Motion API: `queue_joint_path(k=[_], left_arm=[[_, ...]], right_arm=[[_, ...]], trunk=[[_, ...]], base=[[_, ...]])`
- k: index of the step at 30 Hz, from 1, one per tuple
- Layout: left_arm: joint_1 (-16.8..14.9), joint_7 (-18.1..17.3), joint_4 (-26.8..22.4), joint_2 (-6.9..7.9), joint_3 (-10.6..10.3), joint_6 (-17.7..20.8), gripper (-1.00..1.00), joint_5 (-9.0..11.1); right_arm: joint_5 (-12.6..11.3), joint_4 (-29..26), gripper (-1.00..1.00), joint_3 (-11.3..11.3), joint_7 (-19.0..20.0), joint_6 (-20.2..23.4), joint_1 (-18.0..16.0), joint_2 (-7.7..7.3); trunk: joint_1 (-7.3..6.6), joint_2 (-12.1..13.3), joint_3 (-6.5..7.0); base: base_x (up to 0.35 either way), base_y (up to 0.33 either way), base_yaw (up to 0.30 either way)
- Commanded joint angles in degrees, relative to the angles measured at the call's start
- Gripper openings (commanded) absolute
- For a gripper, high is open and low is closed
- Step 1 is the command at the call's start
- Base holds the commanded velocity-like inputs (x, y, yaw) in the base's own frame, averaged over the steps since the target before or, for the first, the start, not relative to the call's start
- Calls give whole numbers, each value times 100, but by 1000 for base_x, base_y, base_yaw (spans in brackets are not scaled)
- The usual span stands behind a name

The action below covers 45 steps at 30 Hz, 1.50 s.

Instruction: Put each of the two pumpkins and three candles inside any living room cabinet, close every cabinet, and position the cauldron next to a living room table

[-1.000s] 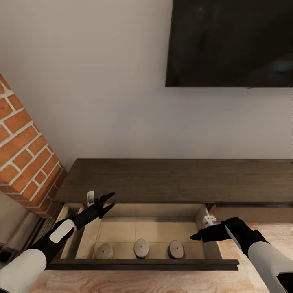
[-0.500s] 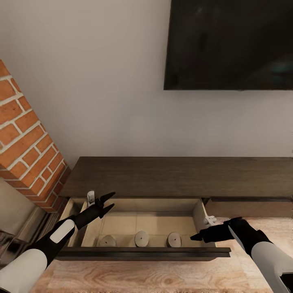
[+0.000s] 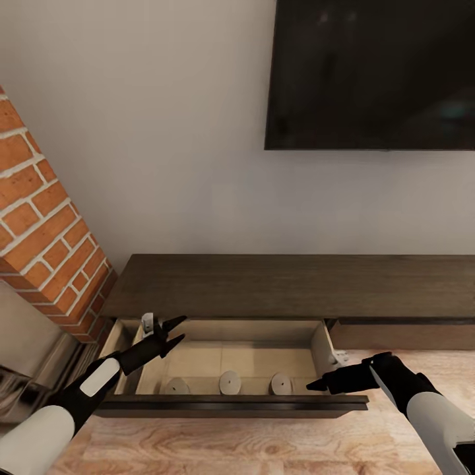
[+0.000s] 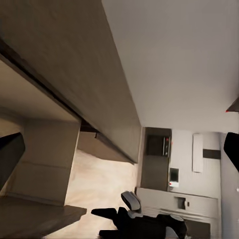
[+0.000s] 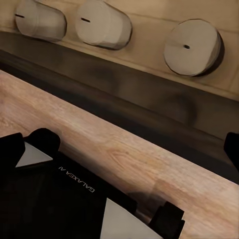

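Note:
The long dark brown cabinet (image 3: pixel 290 284) stands against the wall with its left drawer (image 3: pixel 231 404) pulled out. Three grey candles (image 3: pixel 175 386) (image 3: pixel 229 381) (image 3: pixel 280 383) stand in a row just behind the drawer front; the right wrist view shows them close up (image 5: pixel 40 20) (image 5: pixel 102 25) (image 5: pixel 193 47). My left gripper (image 3: pixel 178 330) hangs open over the drawer's back left corner. My right gripper (image 3: pixel 310 385) is at the drawer's right front corner, and its fingers are apart in the left wrist view (image 4: pixel 99 222). Pumpkins and cauldron are out of view.
A dark television (image 3: pixel 369 72) hangs on the wall above the cabinet. A red brick column (image 3: pixel 39 244) rises at the left, close to the cabinet's end. Light wood floor (image 3: pixel 231 448) lies in front of the drawer.
I am a little farther from the cabinet than a second ago, with the drawer front hiding more of the candles. The view has shifted a little. Both grippers hold about the same places.

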Motion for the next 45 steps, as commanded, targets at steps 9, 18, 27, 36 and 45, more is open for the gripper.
queue_joint_path(k=[9, 18, 27, 36, 45], left_arm=[[130, -83, 93, -8, -1730, -6, 100, 7], [132, -503, 67, -12, -2787, 1, 100, 8], [157, -553, 6, -19, -3198, 2, 100, 0], [383, -486, 852, -399, -4756, -102, 100, 21], [645, 718, 2462, -1542, -4902, -664, 100, -3]], right_arm=[[-21, -2, 100, 471, 147, 9, 2, -9], [23, 1, 100, 930, 1479, -1, 4, -57], [310, 30, 100, 1098, 1672, -5, 8, -42], [622, 340, 100, 1192, 473, -263, 420, 119], [663, 370, 100, 1202, -673, -459, 1089, 555]], trunk=[[0, 0, 0], [0, 0, 0], [-154, 281, 126], [-154, 281, 126], [-154, 281, 126]], base=[[0, 0, 0], [0, 0, 0], [0, 0, 0], [0, 0, 0], [0, 0, 0]])
